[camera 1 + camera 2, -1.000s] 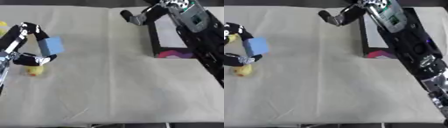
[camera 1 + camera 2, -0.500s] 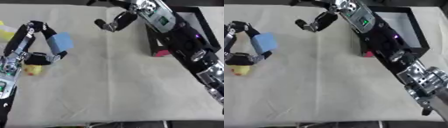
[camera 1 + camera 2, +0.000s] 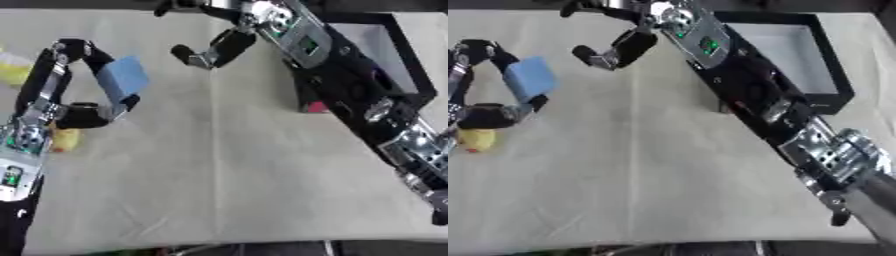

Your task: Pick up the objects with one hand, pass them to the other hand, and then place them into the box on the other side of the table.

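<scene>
Near the left edge of the table (image 3: 219, 190), the left hand (image 3: 66, 107) has its fingers and thumb curled round a light blue block (image 3: 124, 79), which is pinched between them and lifted clear of the cloth. Toward the far edge, the right hand (image 3: 210, 50) reaches across with its fingers partly spread and nothing in them; it is near the block but apart from it.

Just beside the left hand lies a small yellow object (image 3: 476, 140) on the cloth, and another pale yellow shape (image 3: 13, 70) shows at the left edge; what either is I cannot tell.

The black box (image 3: 785, 55) sits at the far right corner, open side up, seemingly empty.

The risk lies in the handover. The block is held only at its edges, so if the left hand lets go before the right hand has closed on it, it would drop to the cloth. A right hand arriving off-line could also knock it out of the pinch.

The right eye view shows the box partly hidden by the right arm, with its pale floor; the left eye view shows its right side in full, and a pink patch (image 3: 317, 106) on its near wall.
</scene>
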{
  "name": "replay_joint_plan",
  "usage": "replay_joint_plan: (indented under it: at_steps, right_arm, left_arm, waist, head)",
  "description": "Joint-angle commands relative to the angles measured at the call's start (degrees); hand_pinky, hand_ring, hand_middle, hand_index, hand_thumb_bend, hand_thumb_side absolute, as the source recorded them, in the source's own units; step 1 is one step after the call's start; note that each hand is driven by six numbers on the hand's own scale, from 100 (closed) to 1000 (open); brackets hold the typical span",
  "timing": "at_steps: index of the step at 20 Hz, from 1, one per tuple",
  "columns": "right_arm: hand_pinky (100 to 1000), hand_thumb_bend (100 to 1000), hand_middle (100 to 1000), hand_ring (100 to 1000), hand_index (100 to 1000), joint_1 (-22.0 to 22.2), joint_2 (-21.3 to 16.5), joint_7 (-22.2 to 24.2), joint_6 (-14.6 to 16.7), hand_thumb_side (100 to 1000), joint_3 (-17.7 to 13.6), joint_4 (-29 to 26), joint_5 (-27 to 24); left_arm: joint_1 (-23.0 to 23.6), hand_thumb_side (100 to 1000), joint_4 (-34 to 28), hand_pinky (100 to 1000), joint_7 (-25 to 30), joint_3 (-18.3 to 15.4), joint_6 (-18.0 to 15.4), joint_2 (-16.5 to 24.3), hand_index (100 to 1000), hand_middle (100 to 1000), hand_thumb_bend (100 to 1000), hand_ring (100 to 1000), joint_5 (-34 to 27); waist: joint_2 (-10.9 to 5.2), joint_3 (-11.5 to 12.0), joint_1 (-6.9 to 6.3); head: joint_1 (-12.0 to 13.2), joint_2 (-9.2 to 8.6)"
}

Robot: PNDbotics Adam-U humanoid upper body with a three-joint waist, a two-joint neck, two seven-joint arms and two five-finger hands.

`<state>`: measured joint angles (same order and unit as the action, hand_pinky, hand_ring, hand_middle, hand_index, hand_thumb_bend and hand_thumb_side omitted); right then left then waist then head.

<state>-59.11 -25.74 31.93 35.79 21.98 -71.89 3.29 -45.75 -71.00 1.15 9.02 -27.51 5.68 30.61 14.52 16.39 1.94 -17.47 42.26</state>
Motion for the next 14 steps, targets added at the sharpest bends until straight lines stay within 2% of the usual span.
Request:
replay_joint_plan:
  at_steps: [1, 7, 12, 14]
  right_arm:
    - [886, 100, 982, 1000, 1000, -1.56, 0.51, 6.80, 8.14, 100, -0.16, 0.97, 1.10]
    - [890, 100, 991, 1000, 1000, -1.62, 1.60, 8.92, 11.78, 100, 0.47, 2.63, 1.52]
    - [890, 100, 991, 1000, 1000, -1.65, 1.69, 9.88, 12.49, 100, 0.29, 3.16, 1.03]
    - [898, 100, 1000, 1000, 1000, -1.70, 1.46, 10.88, 13.02, 100, 1.25, 2.36, 0.93]
  left_arm:
    - [-0.68, 100, -1.68, 632, -0.15, 0.35, -0.29, -0.74, 419, 340, 100, 373, -1.40]
    - [-0.89, 100, -1.73, 634, 0.48, 0.61, -0.51, -1.96, 419, 339, 100, 373, -4.02]
    - [-0.91, 100, -1.79, 634, 0.53, 0.58, -0.47, -2.03, 419, 339, 100, 373, -4.17]
    - [-0.75, 100, -1.70, 631, 0.47, 0.33, -0.27, -1.87, 418, 338, 100, 372, -3.90]
  waist:
    - [-1.87, 0.12, -0.11]
    - [-1.77, 0.26, 0.08]
    - [-1.77, 0.26, 0.09]
    - [-1.76, 0.25, 0.11]
  head:
    - [-0.38, 0.14]
    - [-0.42, -0.06]
    - [-0.40, -0.05]
    - [-0.38, 0.06]
